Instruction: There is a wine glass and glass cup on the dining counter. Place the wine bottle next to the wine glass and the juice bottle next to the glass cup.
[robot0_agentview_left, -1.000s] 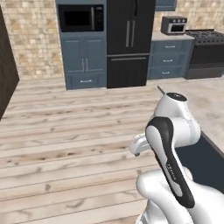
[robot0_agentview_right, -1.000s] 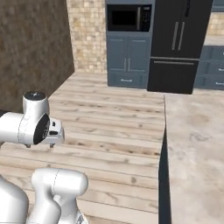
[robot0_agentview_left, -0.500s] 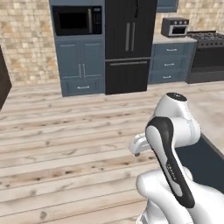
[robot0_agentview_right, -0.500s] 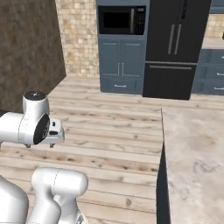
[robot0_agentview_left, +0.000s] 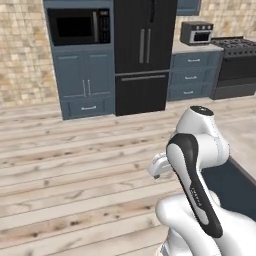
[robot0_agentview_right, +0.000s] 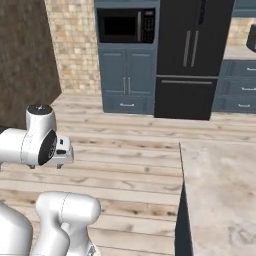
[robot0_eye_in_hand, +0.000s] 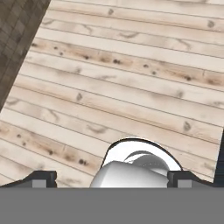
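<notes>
Though only the dark tips of the two fingers (robot0_eye_in_hand: 43, 178) poke up at the bottom of the hand view, they stand wide apart with nothing between them, so the gripper (robot0_eye_in_hand: 112, 179) is open and empty; beneath it lies pale plank floor (robot0_eye_in_hand: 131, 87); the folded arm leaves the hand in sight in both base views; the dining counter (robot0_agentview_right: 220, 200) shows its beige corner at right, cut off by the frame; beyond stand a black fridge (robot0_agentview_left: 142, 55) and microwave (robot0_agentview_left: 77, 26).
</notes>
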